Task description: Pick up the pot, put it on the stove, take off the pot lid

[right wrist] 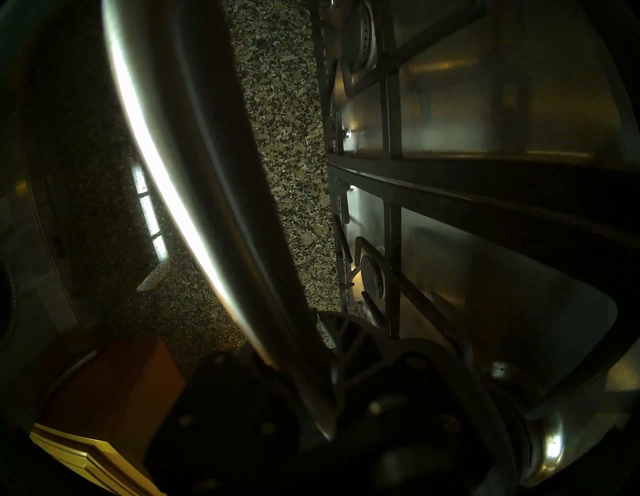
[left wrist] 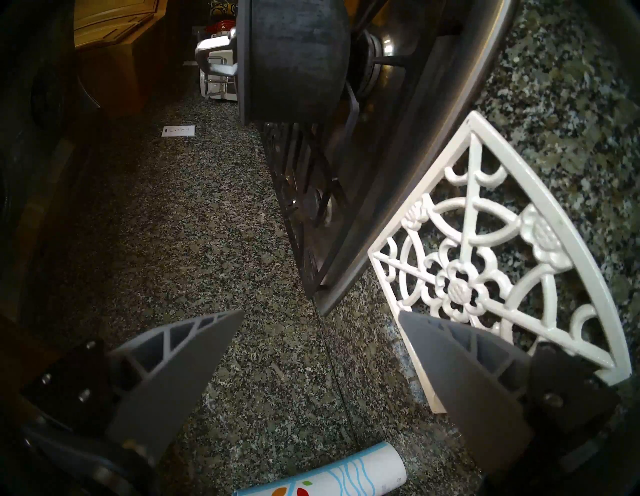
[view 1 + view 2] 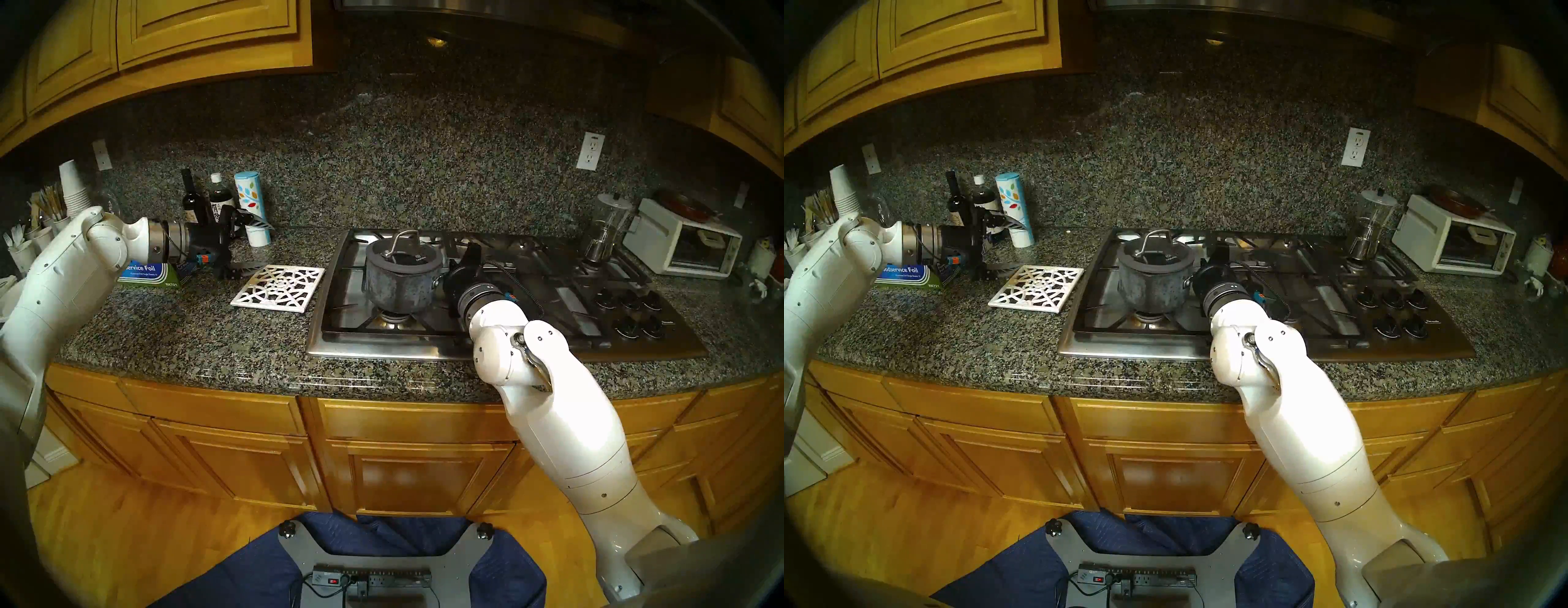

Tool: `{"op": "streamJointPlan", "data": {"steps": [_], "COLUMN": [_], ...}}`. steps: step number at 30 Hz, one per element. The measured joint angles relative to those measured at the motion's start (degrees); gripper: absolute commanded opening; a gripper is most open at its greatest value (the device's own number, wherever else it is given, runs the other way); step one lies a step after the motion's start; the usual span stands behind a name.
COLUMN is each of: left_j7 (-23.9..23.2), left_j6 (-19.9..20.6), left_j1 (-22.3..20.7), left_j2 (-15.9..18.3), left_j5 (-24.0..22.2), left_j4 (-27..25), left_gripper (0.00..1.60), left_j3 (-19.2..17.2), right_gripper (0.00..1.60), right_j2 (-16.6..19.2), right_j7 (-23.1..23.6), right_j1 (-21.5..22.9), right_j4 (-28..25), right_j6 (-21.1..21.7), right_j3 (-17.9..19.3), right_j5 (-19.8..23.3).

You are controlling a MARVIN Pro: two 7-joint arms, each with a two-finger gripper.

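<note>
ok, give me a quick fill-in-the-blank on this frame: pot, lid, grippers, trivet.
1. The pot is over the ____, above a front burner.
2. The lid is ____ the pot.
3. The right gripper is shut on the pot's ____.
4. The white trivet lies on the counter near the open ____ gripper.

Missing words: stove; on; handle; left

The speckled granite surface (image 3: 212, 339) is carrying the stove (image 3: 509, 346), a white lattice trivet (image 3: 278, 288) just beside it, a foil box (image 3: 146, 276) and a toaster oven (image 3: 687, 246).
</note>
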Motion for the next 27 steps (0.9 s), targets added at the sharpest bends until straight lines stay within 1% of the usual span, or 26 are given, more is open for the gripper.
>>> {"op": "streamJointPlan", "data": {"steps": [2, 3, 4, 5, 7, 13, 18, 27], "left_j7": [0.0, 0.0, 0.0, 0.0, 0.0, 0.0, 0.0, 0.0], "left_j6": [0.0, 0.0, 0.0, 0.0, 0.0, 0.0, 0.0, 0.0], "left_j1": [0.0, 0.0, 0.0, 0.0, 0.0, 0.0, 0.0, 0.0], "left_j2": [0.0, 0.0, 0.0, 0.0, 0.0, 0.0, 0.0, 0.0], "left_j5": [0.0, 0.0, 0.0, 0.0, 0.0, 0.0, 0.0, 0.0], "left_j4": [0.0, 0.0, 0.0, 0.0, 0.0, 0.0, 0.0, 0.0], "left_gripper": [1.6, 1.6, 1.6, 1.6, 1.6, 1.6, 1.6, 1.6], "left_j3": [0.0, 0.0, 0.0, 0.0, 0.0, 0.0, 0.0, 0.0], "right_gripper": [0.75, 0.95, 1.1, 1.32, 1.6, 1.6, 1.6, 1.6], "right_j2": [0.0, 0.0, 0.0, 0.0, 0.0, -0.1, 0.0, 0.5], "right_j7": [0.1, 0.2, 0.3, 0.5, 0.8, 1.8, 1.8, 1.6], "right_j1": [-0.1, -0.1, -0.1, -0.1, -0.1, -0.3, -1.4, -4.8], "right_j4": [-0.2, -0.4, -0.6, -0.8, -1.3, -3.0, -4.1, -7.9], "right_j6": [0.1, 0.2, 0.2, 0.3, 0.3, 0.3, 0.2, -1.6], "right_j3": [0.1, 0.1, 0.1, 0.2, 0.5, 0.8, 0.8, 0.8], "right_j5": [0.0, 0.0, 0.0, 0.0, 0.0, -0.2, -0.3, -1.2]}}
